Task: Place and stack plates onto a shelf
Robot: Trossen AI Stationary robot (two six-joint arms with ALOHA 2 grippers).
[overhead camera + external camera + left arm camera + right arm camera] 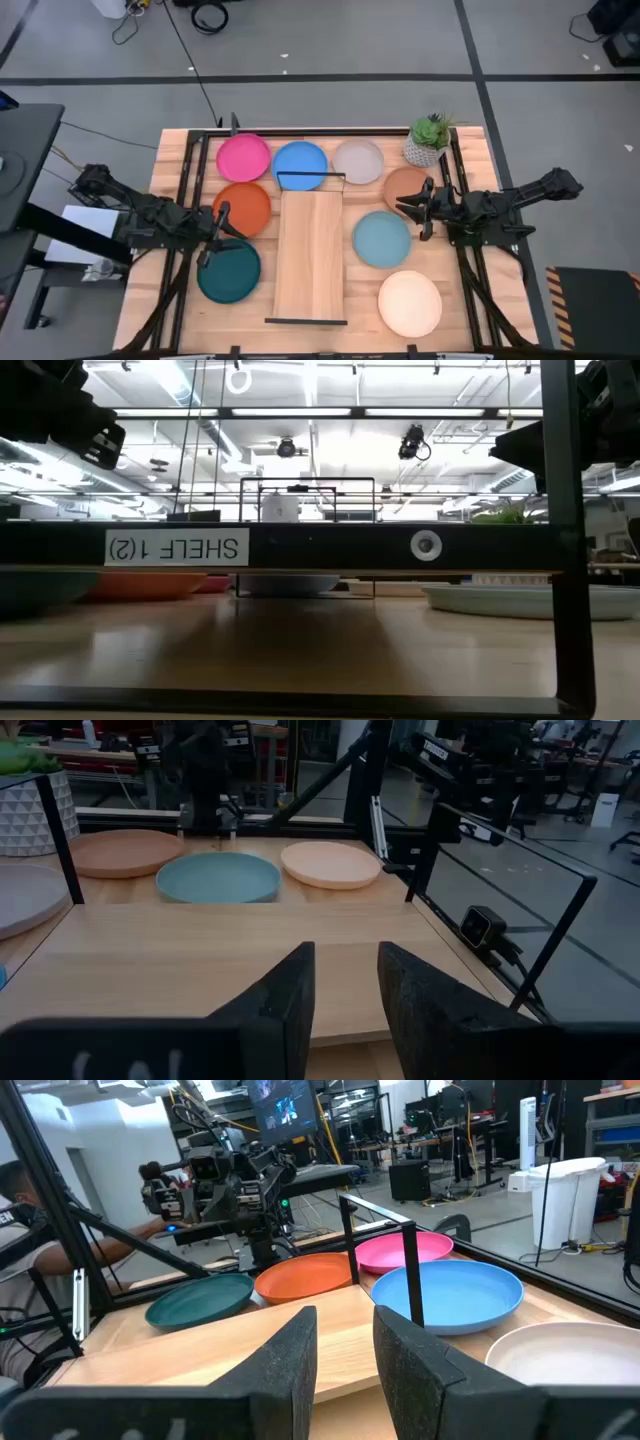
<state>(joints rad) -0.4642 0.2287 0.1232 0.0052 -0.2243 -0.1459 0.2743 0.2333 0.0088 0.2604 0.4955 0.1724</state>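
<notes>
**No plate lifted; shelf bare; both arms poised**

Shelf [311,255] lying bare at table centre, black rails at both ends; taken as landmark. Eight plates all flat on the table around it. To the shelf's left: pink plate [243,158], orange plate [243,208], teal plate [229,272]. Beyond its far end: blue plate [300,164] and pale grey plate [358,161]. To its right: brown plate [404,185], light blue plate [381,239], cream plate [410,303]. Small potted plant [429,140] past the brown plate.

Left gripper [217,232] left of the shelf, over the gap between orange and teal plates; fingers [278,1010] narrowly parted, empty. Right gripper [421,207] right of the shelf, over the brown plate's near edge; fingers [290,1363] narrowly parted, empty.

Step judged: first pickup. Recommended: widen fingers, lower to a rim from outside, pinch the lip, lift level, clear the end rail, set down centred. Shelf only slightly wider than a plate, so little sideways margin. Advised: one arm over the shelf at a time.
</notes>
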